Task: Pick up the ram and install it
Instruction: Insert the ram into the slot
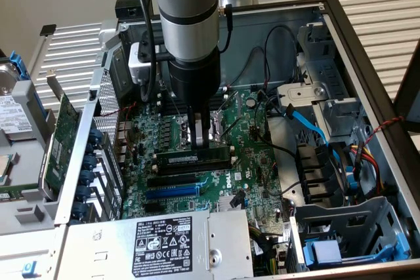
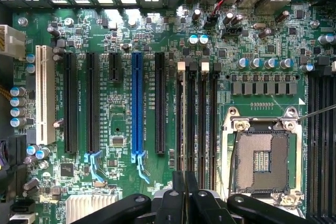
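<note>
On the ribbed white surface: your open computer case lies flat with its side uncovered, and a pale wall stands behind it.
Case contents: a green motherboard covers the floor. A grey power supply with a black label sits at the near edge. A blue cable runs toward the exterior view's right.
Outside the case: a green expansion card is at the exterior view's left.
Task piece: the ram stands on edge along a black memory slot, between the processor socket and the blue card slot (edge-on from the wrist it is a thin pale line). You cannot tell whether it is fully seated.
Grip: your claw is narrow, with its fingers pinching the ram's top edge near the middle.
</note>
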You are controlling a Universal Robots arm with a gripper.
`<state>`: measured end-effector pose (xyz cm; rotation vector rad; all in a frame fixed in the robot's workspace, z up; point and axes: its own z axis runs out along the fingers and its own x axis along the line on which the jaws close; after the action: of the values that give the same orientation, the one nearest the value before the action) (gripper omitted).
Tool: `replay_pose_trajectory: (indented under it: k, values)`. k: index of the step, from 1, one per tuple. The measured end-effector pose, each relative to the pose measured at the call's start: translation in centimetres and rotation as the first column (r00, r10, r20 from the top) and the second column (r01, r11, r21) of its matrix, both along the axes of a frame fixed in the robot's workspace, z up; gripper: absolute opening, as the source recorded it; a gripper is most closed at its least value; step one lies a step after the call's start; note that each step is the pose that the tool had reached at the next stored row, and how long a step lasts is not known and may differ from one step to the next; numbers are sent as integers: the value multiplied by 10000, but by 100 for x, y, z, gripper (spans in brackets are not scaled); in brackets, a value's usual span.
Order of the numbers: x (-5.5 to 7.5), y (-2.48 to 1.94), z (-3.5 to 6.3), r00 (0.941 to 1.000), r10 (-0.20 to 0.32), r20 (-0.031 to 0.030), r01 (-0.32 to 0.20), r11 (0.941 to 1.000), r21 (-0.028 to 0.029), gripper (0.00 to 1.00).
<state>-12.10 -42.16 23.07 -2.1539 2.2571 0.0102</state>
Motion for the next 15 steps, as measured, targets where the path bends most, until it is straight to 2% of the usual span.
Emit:
replay_pose_trajectory:
  k: [15]
  values:
    - [-4, -13, 50, 10000, 5, -1, -5, 10000, 1, 13]
